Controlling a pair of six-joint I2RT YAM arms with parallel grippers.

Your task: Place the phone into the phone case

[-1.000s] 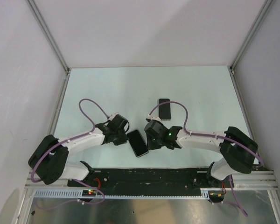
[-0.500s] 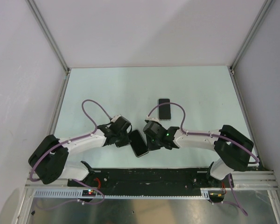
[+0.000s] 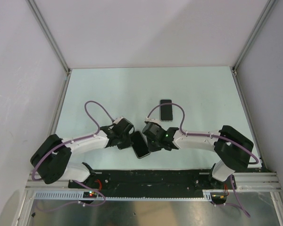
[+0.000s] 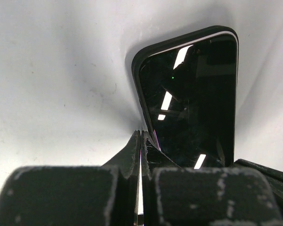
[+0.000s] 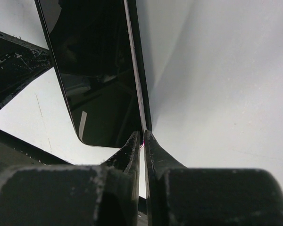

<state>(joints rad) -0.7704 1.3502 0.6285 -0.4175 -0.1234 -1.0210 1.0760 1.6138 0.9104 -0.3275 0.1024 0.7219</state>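
phone lies screen up on the tabletop near the front edge, between the two arms. it sits inside the phone case, whose matte black rim shows round the glossy screen in both wrist views. a thin bright line runs between screen and rim along the far short end in the left wrist view and along one long side in the right wrist view (it may be the phone's own bevel or a side not yet snapped home; i cannot tell which).

left gripper has its fingers pressed together with nothing between them, tips at the case's long edge on its side. right gripper is the same, fingers closed on nothing, tips at the opposite long edge and, by the look, close to a corner.

the step in hand looks like seating the phone by pressing with closed fingertips. to do it well, i would let one arm act only as a stop against the rim, so the case cannot skate over the tabletop. the other should bear down on the glass just inside the rim, working corner by corner rather than in the middle. the push should be slow and straight down; a sideways shove from both at once would likely spin the pair or pop a seated corner out.

farther back, well apart, lies a second dark slab, apparently not needed here.
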